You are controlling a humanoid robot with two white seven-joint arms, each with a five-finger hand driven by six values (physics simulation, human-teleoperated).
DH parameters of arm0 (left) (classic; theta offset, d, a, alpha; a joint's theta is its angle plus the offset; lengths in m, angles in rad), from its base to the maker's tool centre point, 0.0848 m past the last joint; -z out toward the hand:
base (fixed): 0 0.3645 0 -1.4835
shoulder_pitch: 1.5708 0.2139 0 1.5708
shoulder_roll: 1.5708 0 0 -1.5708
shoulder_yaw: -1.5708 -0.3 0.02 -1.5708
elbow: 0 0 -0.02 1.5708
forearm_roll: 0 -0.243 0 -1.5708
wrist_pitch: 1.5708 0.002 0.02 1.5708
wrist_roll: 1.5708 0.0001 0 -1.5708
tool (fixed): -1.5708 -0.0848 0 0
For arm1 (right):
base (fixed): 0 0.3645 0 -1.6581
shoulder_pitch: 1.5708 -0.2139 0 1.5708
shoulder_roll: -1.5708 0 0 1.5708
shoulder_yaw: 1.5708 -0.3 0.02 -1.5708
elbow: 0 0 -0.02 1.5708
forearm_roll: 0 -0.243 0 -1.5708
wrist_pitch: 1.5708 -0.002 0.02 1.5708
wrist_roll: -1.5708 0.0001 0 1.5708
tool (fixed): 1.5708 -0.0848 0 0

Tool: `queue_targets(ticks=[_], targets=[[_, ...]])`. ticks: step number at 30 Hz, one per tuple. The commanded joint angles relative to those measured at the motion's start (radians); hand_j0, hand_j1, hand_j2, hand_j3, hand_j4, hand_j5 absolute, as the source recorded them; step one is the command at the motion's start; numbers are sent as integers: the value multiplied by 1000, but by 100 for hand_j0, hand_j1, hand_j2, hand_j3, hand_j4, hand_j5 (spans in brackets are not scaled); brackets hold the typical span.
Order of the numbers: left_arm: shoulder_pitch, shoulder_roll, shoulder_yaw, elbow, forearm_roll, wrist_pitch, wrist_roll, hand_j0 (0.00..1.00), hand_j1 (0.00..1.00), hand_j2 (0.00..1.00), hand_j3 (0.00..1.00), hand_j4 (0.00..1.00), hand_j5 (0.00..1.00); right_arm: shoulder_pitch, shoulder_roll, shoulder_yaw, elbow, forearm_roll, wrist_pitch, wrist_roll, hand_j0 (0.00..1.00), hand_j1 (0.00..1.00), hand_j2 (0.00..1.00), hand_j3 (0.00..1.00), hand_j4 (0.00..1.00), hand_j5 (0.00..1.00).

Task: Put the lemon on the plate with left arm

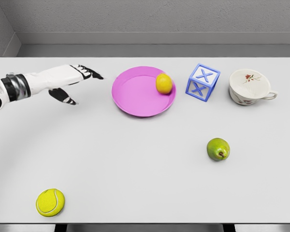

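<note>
Lemon (164,83) sits on the plate (135,96); left robot hand (75,83) open, empty, its arm cut off at frame edge

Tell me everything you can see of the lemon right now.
The lemon is a small, rounded yellow fruit with a slightly dimpled, matte skin, looking whole and unmarked. It lies inside the pink plate, at its right side against the raised rim, on the far half of the table. Only the plate touches it. The left hand is off to the plate's left, fingers open, holding nothing. The blue letter block stands just right of the plate, apart from the lemon.
</note>
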Motion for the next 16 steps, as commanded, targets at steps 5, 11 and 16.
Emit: queue_targets(ticks=[5,11,16], targets=[[49,104,54,7,36,3,3,100,100,100,100,100,100,0,0,0,0,0,0,0,100,100,100,100,100,100],[60,111,54,10,64,3,1,100,100,100,100,100,100,0,0,0,0,0,0,0,100,100,100,100,100,100],[51,107,54,10,74,3,-5,100,100,100,100,100,100,0,0,0,0,0,0,0,100,100,100,100,100,100]])
